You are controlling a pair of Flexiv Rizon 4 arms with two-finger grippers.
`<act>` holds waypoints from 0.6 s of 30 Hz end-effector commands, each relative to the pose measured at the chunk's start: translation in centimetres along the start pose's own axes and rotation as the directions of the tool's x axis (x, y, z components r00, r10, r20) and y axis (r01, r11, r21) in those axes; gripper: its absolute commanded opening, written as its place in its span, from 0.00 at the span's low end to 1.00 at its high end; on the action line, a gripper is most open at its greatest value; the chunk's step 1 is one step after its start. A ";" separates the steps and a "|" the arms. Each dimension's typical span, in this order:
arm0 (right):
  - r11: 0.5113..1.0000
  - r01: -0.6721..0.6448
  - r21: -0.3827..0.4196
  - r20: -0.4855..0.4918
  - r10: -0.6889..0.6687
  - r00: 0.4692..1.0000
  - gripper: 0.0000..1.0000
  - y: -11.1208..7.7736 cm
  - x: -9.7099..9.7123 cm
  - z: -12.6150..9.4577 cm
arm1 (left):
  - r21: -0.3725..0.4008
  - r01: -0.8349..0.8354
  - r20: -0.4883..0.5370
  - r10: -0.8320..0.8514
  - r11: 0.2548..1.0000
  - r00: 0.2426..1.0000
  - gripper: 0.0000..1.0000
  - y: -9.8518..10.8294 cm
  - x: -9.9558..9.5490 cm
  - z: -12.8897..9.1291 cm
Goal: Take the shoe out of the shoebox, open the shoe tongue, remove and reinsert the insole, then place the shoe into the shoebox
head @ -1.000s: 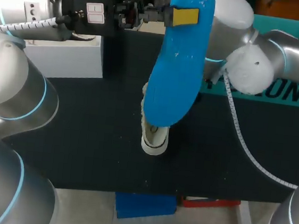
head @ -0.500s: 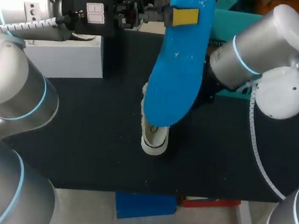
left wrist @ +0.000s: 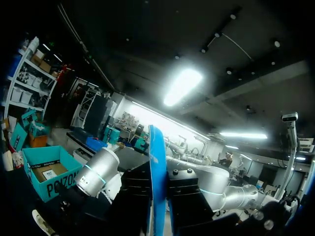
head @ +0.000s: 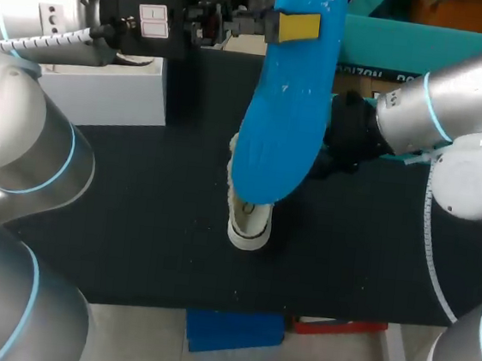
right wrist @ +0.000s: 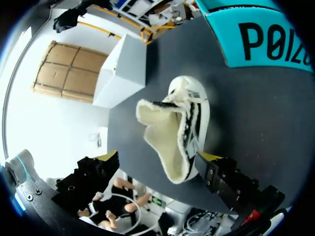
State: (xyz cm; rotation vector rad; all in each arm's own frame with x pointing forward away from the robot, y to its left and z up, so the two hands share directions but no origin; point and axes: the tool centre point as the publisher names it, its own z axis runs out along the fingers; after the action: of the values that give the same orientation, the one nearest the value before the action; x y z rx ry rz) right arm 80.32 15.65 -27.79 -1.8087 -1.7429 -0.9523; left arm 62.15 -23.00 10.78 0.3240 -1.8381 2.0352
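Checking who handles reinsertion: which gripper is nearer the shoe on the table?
Right. The right gripper hangs open off to the right of the shoe, angled toward it. The left gripper is raised away from it, clamping the blue insole.

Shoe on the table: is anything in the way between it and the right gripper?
Nothing I can see. In the right wrist view the shoe lies just ahead of the open right gripper, only bare table around it. The blue insole is held up high by the left gripper, not between them.
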 end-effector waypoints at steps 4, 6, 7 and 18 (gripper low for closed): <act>0.999 -0.033 -0.039 -0.372 0.017 0.928 1.00 -0.8 0.6 -2.7 | -0.001 0.001 0.004 -0.001 1.000 1.000 0.00 0.0 0.0 0.1; 0.998 -0.045 -0.039 -0.407 0.025 0.913 1.00 -0.8 0.9 -3.0 | -0.001 0.001 0.004 -0.001 1.000 1.000 0.00 0.0 0.0 0.1; 0.998 -0.050 -0.040 -0.431 0.028 0.902 1.00 -0.7 1.0 -3.2 | -0.001 0.001 0.004 -0.001 1.000 1.000 0.00 0.0 0.0 0.1; 0.996 -0.072 -0.050 -0.562 0.032 0.826 1.00 -0.2 2.0 -4.2 | -0.001 0.001 0.004 -0.001 1.000 1.000 0.00 0.0 0.0 0.1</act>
State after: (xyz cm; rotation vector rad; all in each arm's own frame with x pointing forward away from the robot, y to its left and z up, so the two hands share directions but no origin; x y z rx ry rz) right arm 79.55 14.03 -23.37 -1.5422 -1.4032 -1.2627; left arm 62.15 -23.00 10.78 0.3240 -1.8381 2.0352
